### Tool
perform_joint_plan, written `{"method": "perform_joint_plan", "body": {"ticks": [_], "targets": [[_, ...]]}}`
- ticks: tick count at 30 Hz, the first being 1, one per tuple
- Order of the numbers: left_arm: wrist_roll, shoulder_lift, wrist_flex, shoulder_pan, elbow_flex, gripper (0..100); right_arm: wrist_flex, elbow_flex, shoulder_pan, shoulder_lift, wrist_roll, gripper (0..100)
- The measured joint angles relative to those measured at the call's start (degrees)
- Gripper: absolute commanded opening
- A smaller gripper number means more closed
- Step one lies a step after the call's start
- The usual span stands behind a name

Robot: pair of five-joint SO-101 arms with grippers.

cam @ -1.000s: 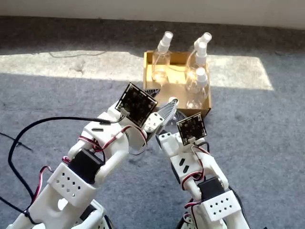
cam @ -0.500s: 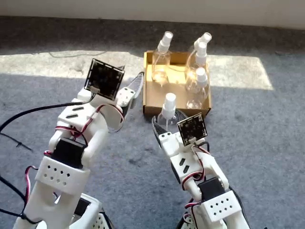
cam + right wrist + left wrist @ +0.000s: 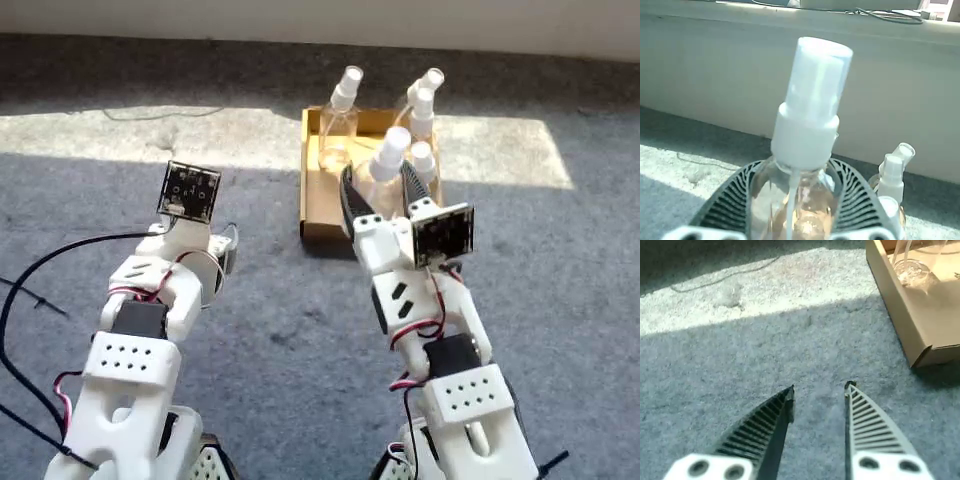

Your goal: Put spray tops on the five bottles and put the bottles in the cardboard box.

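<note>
My right gripper (image 3: 382, 187) is shut on a clear bottle (image 3: 390, 150) that has a white spray top (image 3: 812, 105). It holds the bottle upright above the front part of the cardboard box (image 3: 304, 175). In the right wrist view the black fingers (image 3: 730, 202) clasp the bottle's shoulder. Several other bottles with spray tops stand in the box, one at its back left (image 3: 340, 120) and others along its right side (image 3: 424, 100). My left gripper (image 3: 820, 390) is open and holds nothing, low over the carpet to the left of the box corner (image 3: 900, 315).
Grey carpet (image 3: 280, 330) covers the floor, with a sunlit strip (image 3: 150, 130) behind the left arm (image 3: 165, 290). A pale wall (image 3: 715, 65) runs along the back. A black cable (image 3: 40, 275) trails at the left arm's side.
The left arm pulled back from the bottle to the left and now stands apart from it. The right gripper lifted the capped bottle from in front of the box to above it.
</note>
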Motion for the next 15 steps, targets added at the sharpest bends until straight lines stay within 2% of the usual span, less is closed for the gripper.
{"method": "perform_joint_plan", "body": {"ticks": [5,7,15], "targets": [[0.00,0.00,-9.58,-6.59,4.48,16,-8.18,-11.25,-0.18,18.81,0.00,0.5],[0.00,0.00,-13.10,-7.30,6.33,16,-12.31,-13.98,0.00,25.85,0.00,0.5],[0.00,0.00,-16.26,-7.30,7.38,16,-26.55,-16.18,-2.90,44.66,-2.02,0.5]]}}
